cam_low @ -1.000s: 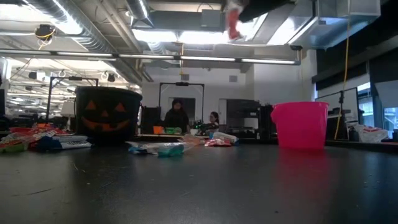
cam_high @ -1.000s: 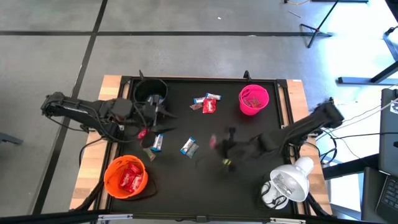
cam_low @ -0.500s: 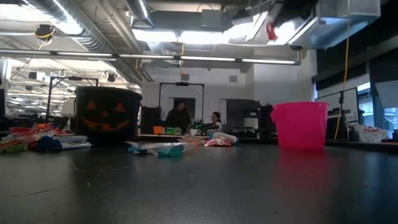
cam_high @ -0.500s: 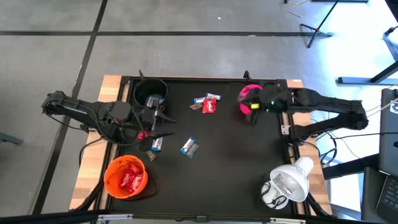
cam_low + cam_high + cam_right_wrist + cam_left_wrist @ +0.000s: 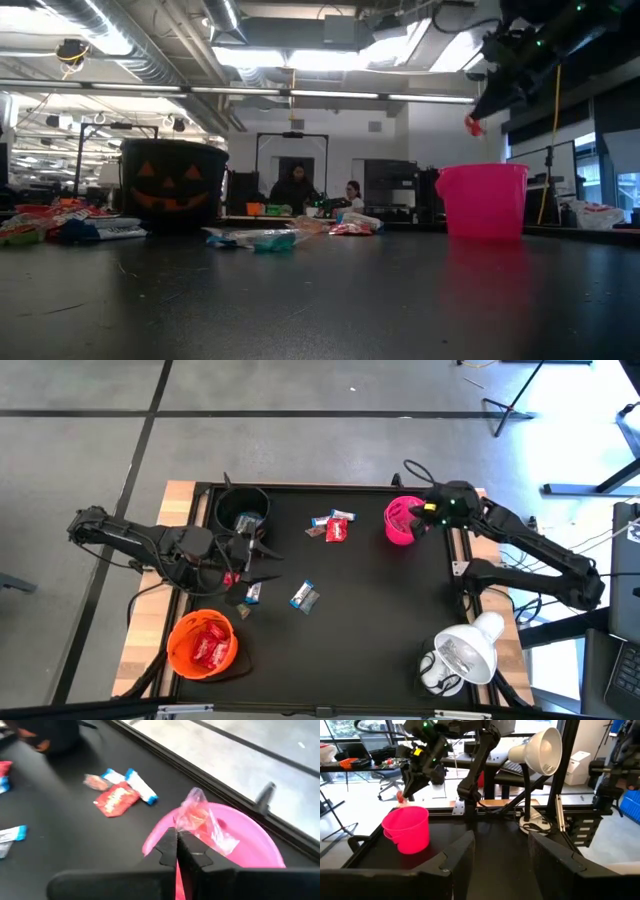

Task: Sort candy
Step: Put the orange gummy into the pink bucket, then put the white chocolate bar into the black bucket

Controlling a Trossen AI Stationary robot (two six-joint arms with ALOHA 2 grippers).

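The candy was spread over the black desk (image 5: 350, 620), and one piece in a clear, reddish wrapper (image 5: 196, 817) hung pinched in the shut jaws of the right gripper (image 5: 176, 839) directly above the pink bowl (image 5: 403, 526). A second before, that arm had been high over the middle of the desk, well away from the pink bowl; half a second before, it was at the bowl's rim; now it stood over the bowl's opening with the sweet dangling just above it, as the low view also showed (image 5: 470, 124). That suggested the carrying was done and only the release remained for this piece. Away from the pink bowl toward the middle of the desk lay a small cluster of red and blue-and-white sweets (image 5: 333, 525), and farther off, toward the orange bowl (image 5: 201, 645), two more blue-and-white ones (image 5: 303, 596). The orange bowl already held red wrappers, and the black bowl (image 5: 242, 510) sat on the same side of the desk as the pink one. The left gripper (image 5: 243, 563) hovered between the black and orange bowls, above the sweets there, its jaws parted about halfway and nothing visibly held; it had barely shifted over that second. Several pieces were still unsorted.
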